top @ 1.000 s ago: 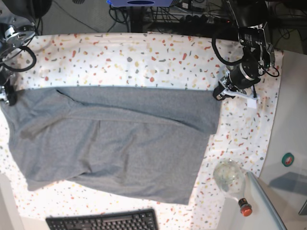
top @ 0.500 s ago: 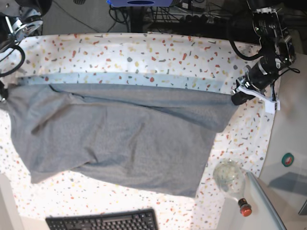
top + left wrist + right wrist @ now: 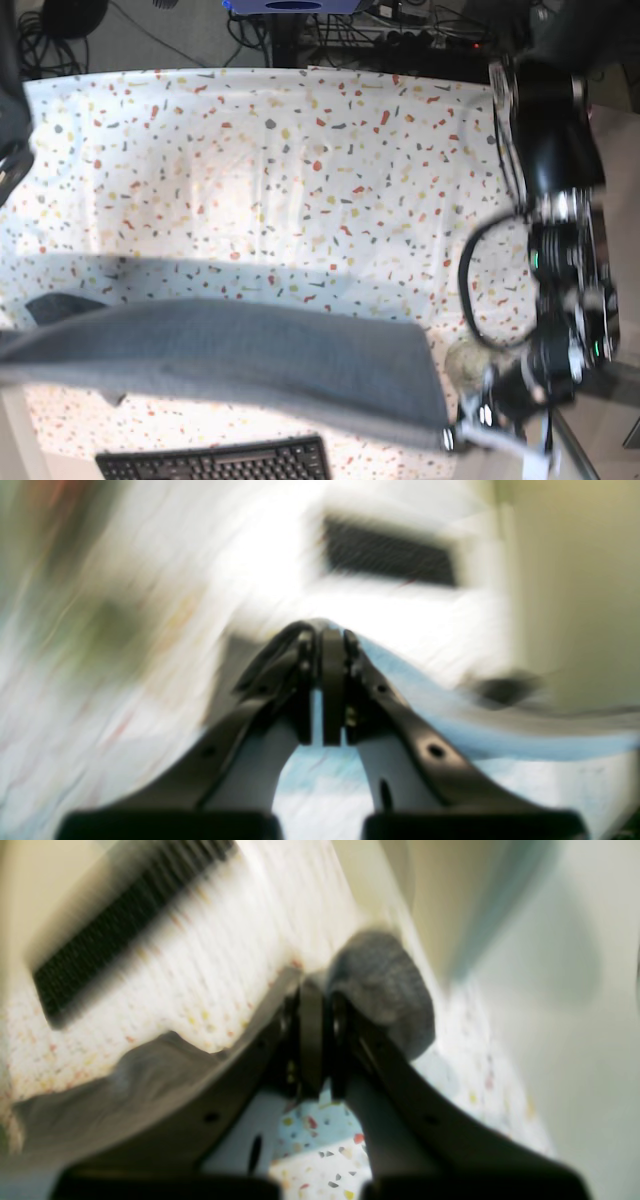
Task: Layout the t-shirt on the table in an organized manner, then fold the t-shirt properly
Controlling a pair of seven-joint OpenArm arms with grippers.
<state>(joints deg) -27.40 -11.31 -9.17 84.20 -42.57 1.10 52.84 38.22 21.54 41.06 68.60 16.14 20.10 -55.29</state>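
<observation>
Holding the t-shirt (image 3: 230, 365) taut above the table (image 3: 250, 150): left gripper (image 3: 455, 437) and right gripper (image 3: 315, 990) each pinch an edge so I can spread it flat.

A lab: robot arm (image 3: 555, 150), keyboard (image 3: 215, 464), tangled cables (image 3: 350, 25) behind the table (image 3: 250, 150).

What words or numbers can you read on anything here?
None can be read.
The keyboard has keys, but their letters are too small and blurred.
The t-shirt is plain grey, no print showing.
The table cloth has only coloured flecks.
</observation>
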